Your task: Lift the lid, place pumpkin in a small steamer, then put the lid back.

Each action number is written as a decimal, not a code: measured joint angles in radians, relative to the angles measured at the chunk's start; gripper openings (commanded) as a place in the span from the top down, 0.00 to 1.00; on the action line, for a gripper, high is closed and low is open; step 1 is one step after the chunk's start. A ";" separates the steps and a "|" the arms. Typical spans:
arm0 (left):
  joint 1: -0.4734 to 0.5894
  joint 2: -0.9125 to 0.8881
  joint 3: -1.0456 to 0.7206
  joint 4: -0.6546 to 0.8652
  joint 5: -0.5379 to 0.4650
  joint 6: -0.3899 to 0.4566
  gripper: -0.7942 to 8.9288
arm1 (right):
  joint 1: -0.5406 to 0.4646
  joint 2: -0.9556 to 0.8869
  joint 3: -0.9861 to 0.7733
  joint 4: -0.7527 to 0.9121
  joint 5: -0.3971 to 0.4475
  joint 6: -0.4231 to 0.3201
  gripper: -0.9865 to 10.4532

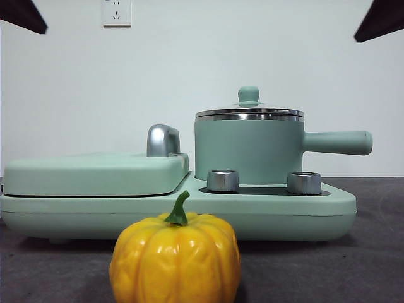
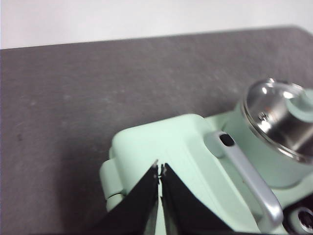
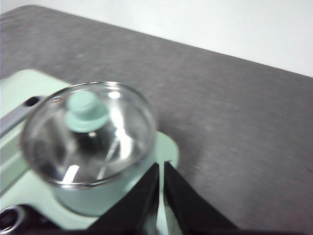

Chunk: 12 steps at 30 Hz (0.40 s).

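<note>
The yellow-orange pumpkin point(image 1: 175, 259) with a green stem stands on the dark table at the very front, before the appliance. The small steamer point(image 1: 249, 150), a mint-green pot with a long side handle, sits on the appliance's right half. Its glass lid point(image 1: 249, 113) with the mint knob rests on its rim, also seen from above as the lid point(image 3: 88, 132) and lid point(image 2: 281, 117). My left gripper point(image 2: 159, 171) hangs shut high above the flat griddle cover's end. My right gripper point(image 3: 161, 169) hangs shut above the pot's side. Both hold nothing.
The wide mint-green appliance base point(image 1: 177, 208) carries two silver knobs point(image 1: 222, 180) and a flat griddle cover point(image 1: 95, 173) with a silver handle point(image 1: 162, 140). Black arm tips show at both top corners of the front view. A wall socket point(image 1: 116, 12) is on the white wall.
</note>
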 measured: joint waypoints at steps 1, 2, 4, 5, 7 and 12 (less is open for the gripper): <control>-0.013 0.011 0.010 -0.003 0.002 0.019 0.91 | 0.011 0.002 0.000 0.000 -0.011 -0.012 0.90; -0.024 0.020 0.019 -0.005 0.002 0.033 0.91 | 0.021 0.003 0.000 0.000 -0.020 -0.022 0.90; -0.051 0.035 0.032 -0.003 0.005 0.065 0.91 | 0.045 0.005 0.000 -0.006 -0.032 -0.048 0.90; -0.063 0.040 0.035 -0.003 0.006 0.075 0.91 | 0.056 0.005 0.000 -0.010 -0.034 -0.061 0.90; -0.089 0.051 0.040 -0.005 0.006 0.099 0.91 | 0.082 0.005 0.000 -0.023 -0.036 -0.088 0.90; -0.142 0.068 0.048 -0.020 0.006 0.159 0.91 | 0.143 0.005 0.000 -0.068 -0.037 -0.158 0.90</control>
